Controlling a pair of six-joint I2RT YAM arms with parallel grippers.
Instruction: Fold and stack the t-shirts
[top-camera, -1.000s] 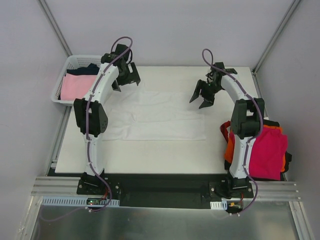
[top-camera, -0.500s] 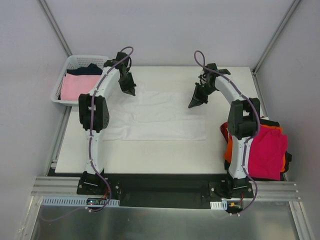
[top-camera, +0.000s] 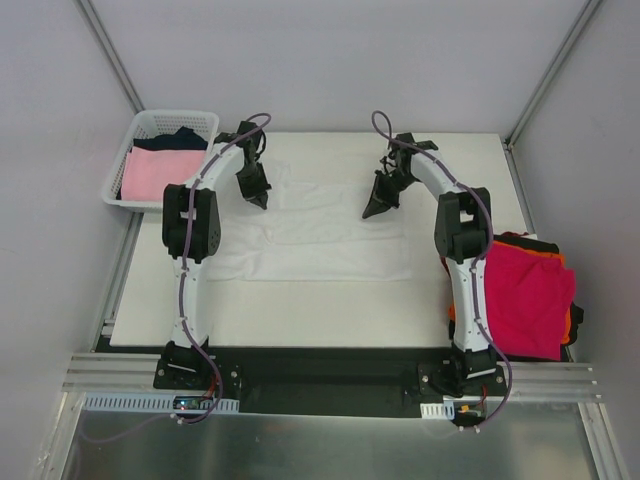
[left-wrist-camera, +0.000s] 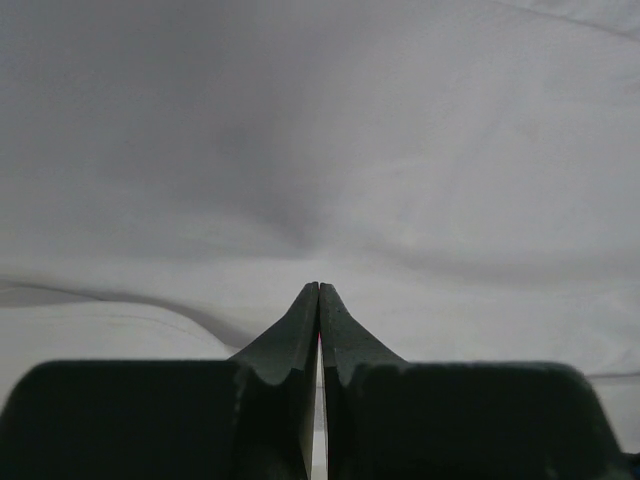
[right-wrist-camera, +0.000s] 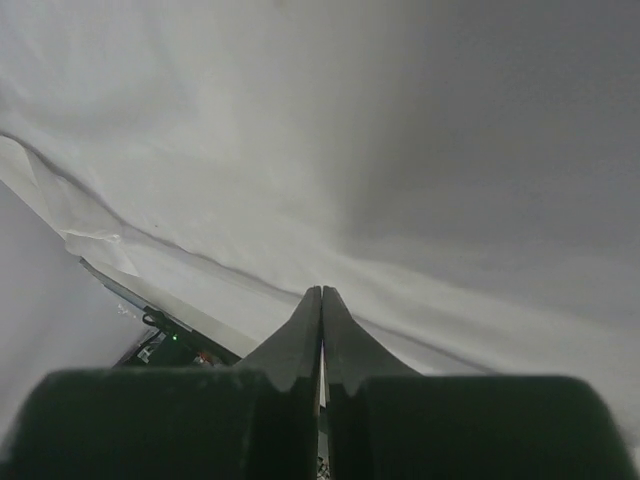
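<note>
- Both arms have swung inward and lower over the last second, and their jaws, spread wide back then, have come together.
- The left arm (top-camera: 190, 215) reaches over the far left part of the white t-shirt (top-camera: 320, 235). The left jaws are shut on nothing, just above the white cloth. In the left wrist view, the fabric lies loose beneath their tips.
- The right arm (top-camera: 462, 225) bends in toward the far middle of the same shirt. The right jaws are also closed, holding nothing, just above the white cloth.
- The white t-shirt lies spread across the middle of the counter (top-camera: 300, 320), closer to the far edge than the near one, with soft wrinkles between the two grippers.
- Just off the counter's far left corner sits a white lattice basket (top-camera: 150, 122). It holds a pale pink shirt (top-camera: 150, 175) with a navy shirt (top-camera: 180, 140) behind it.
- At the counter's right edge, toward the near corner, a magenta-red shirt (top-camera: 530, 300) tops a pile. An orange shirt (top-camera: 572, 318) peeks out beneath it and a black shirt (top-camera: 520, 240) shows at the far side.
</note>
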